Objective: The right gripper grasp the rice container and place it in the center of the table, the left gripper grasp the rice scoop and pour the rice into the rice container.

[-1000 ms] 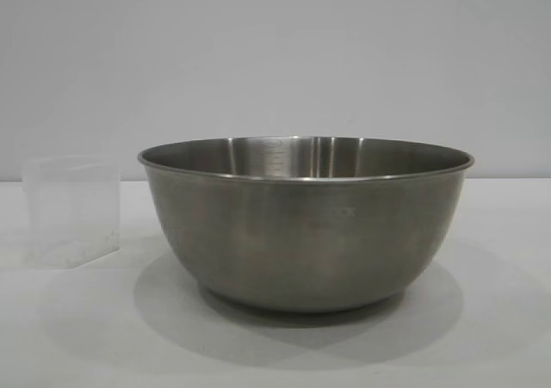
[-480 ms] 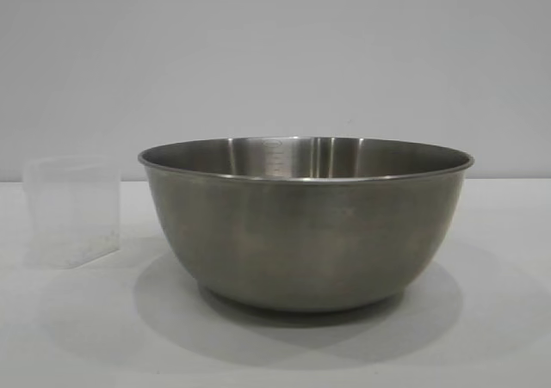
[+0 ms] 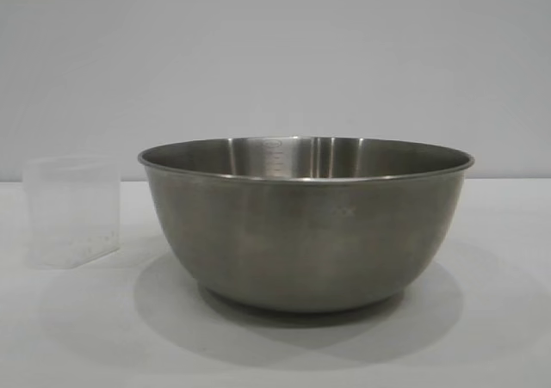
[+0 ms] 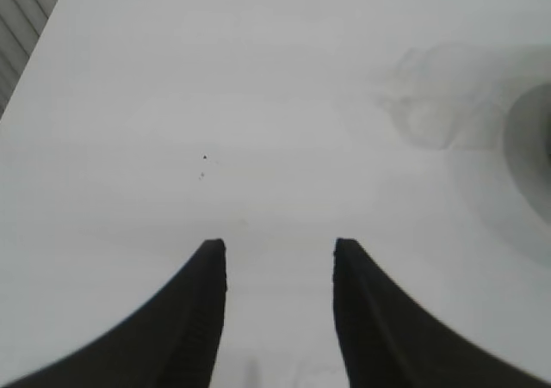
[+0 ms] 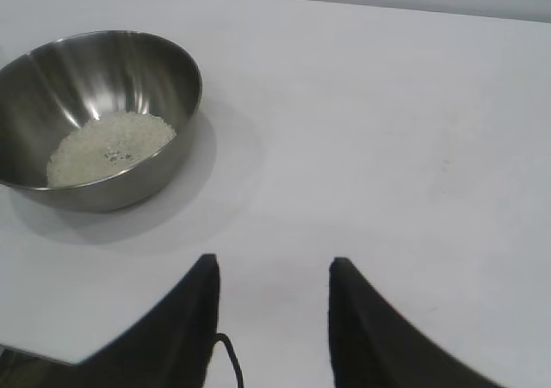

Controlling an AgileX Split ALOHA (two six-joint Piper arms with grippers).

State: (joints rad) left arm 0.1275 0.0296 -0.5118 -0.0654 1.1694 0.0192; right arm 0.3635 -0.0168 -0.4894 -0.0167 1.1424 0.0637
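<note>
Scoop [image 3: 72,211] stands emptied left of your rice-filled bowl [image 3: 306,224] mid-counter [image 3: 482,336]; both end effectors [image 4: 279,259] [image 5: 271,272] hang spread, empty. A few grains seemingly cling inside; a careless sweep could topple the scoop.

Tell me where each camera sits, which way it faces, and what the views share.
Exterior: low at table height, facing the rice container and rice scoop; no robot parts show.
Left wrist: above the table, its open fingers showing, scoop beyond.
Right wrist: looking down past its open fingers at the rice.
Shared: the container.
</note>
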